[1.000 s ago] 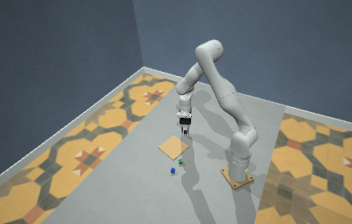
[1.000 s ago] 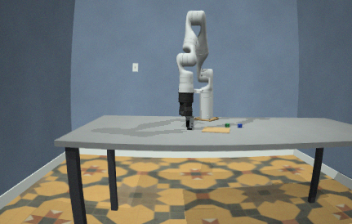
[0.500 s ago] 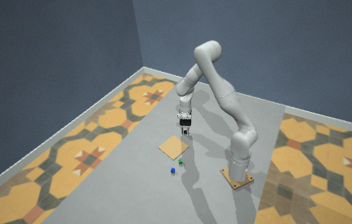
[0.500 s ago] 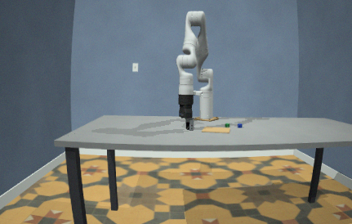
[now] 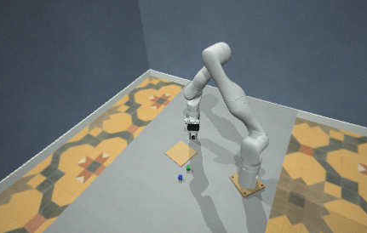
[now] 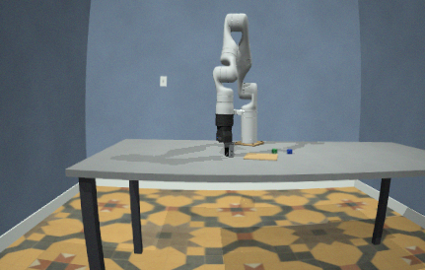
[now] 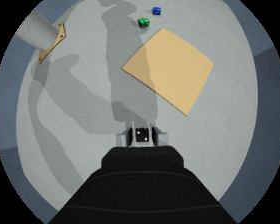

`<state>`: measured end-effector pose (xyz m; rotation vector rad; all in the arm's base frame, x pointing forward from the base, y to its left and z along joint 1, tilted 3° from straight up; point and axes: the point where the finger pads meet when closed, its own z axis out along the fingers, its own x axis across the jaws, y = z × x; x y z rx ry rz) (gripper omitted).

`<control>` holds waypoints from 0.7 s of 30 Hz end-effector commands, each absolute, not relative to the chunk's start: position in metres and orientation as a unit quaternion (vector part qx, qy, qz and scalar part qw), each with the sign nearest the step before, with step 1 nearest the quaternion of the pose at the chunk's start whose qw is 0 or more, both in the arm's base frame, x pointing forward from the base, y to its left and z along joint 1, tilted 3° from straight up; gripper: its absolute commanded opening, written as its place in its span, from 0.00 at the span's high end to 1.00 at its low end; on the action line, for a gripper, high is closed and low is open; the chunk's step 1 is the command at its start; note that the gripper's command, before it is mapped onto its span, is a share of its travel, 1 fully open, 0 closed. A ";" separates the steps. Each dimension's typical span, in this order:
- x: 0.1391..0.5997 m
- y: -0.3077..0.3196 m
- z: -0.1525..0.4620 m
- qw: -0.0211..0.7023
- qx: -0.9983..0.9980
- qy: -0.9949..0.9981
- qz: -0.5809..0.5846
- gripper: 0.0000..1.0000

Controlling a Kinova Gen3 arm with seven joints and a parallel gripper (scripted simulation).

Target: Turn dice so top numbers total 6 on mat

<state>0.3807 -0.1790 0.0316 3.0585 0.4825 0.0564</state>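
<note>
The tan square mat lies flat on the grey table, with no die on it. A green die and a blue die lie on the table just off the mat's edge, on the side towards the robot base. My gripper hangs low over the table just off the mat's opposite corner. Its fingers are partly open. A small dark die shows between the fingertips; I cannot tell whether they touch it.
The arm's base stands on a wooden plate bolted to the table beyond the two dice. The grey table reaches far on all sides of the mat.
</note>
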 end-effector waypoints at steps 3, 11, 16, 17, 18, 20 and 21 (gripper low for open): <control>0.381 -0.179 0.032 0.023 0.987 0.156 0.019 0.30; 0.381 -0.179 0.032 0.023 0.987 0.156 0.019 0.30; 0.381 -0.179 0.032 0.023 0.987 0.156 0.019 0.60; 0.381 -0.179 0.032 0.023 0.987 0.156 0.019 0.60; 0.381 -0.179 0.032 0.023 0.987 0.156 0.019 0.60; 0.381 -0.179 0.032 0.023 0.987 0.156 0.019 0.60; 0.381 -0.179 0.032 0.023 0.987 0.156 0.019 0.60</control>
